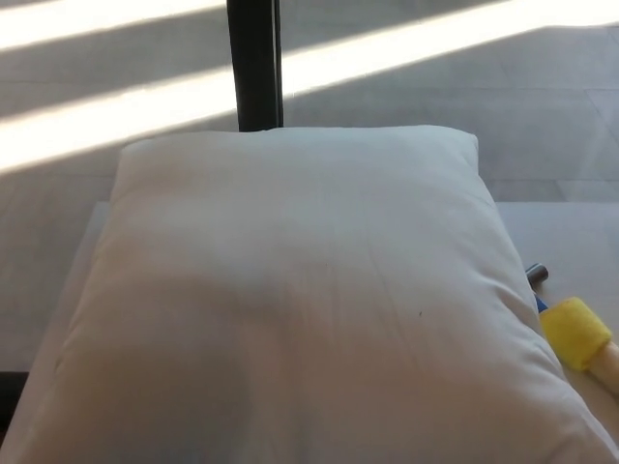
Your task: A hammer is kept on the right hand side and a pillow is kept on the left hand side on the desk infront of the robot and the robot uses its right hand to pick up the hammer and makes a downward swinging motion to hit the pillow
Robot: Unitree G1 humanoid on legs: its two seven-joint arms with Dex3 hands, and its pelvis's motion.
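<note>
A large white pillow (290,300) fills most of the head view, lying flat on the pale desk (566,237). At its right edge the hammer (573,329) lies on the desk: a yellow foam-wrapped part, a pale wooden handle running off the picture's right side, and a small dark metal end (536,273) poking out by the pillow. Part of the hammer is hidden behind the pillow's edge. Neither of my hands shows in the picture.
A black post (256,63) stands upright behind the pillow's far edge. Beyond the desk is grey floor with bright stripes of sunlight (116,116). A strip of bare desk lies to the right of the pillow.
</note>
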